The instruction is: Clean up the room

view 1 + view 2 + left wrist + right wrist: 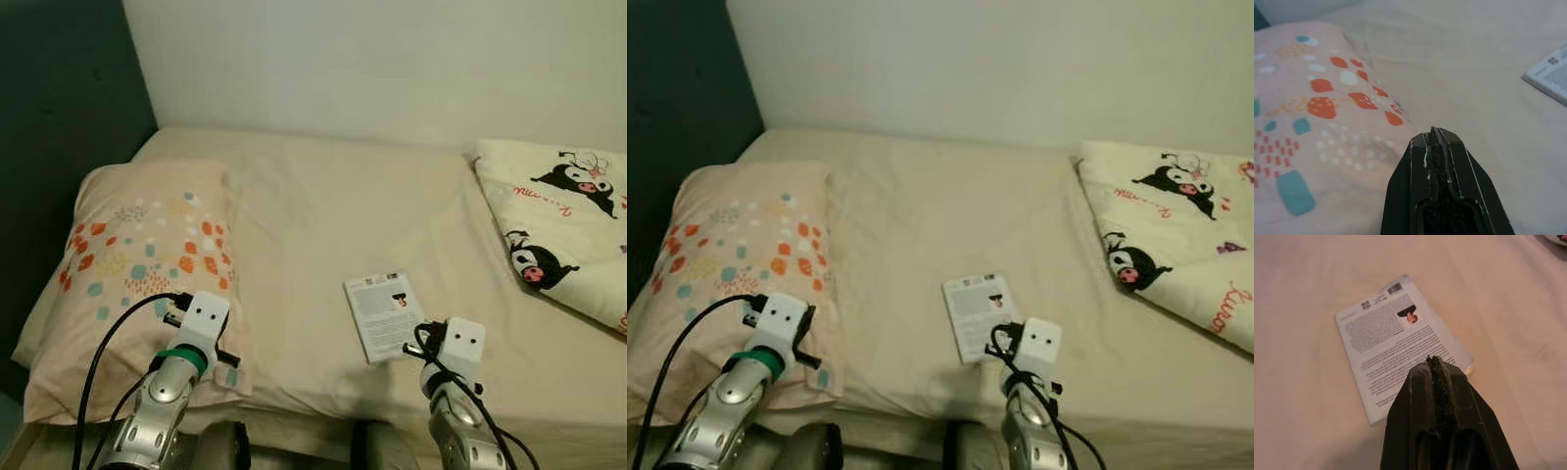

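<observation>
A thin white book (384, 313) lies back cover up on the beige bed sheet (323, 215), near the bed's front edge. My right gripper (1436, 363) is shut and empty, hovering over the book's (1396, 340) near edge. My left gripper (1435, 134) is shut too, with nothing in it, above the lower right corner of the peach pillow (1308, 117). The pillow (147, 264), with orange and teal spots, rests at the bed's left end. Both wrists (201, 323) (458, 348) show at the bottom of the eye views.
A cream blanket (568, 215) with black cartoon figures lies folded on the right of the bed. A dark headboard (59, 127) stands at the left and a pale wall (392, 59) behind. Bare sheet stretches between pillow and blanket.
</observation>
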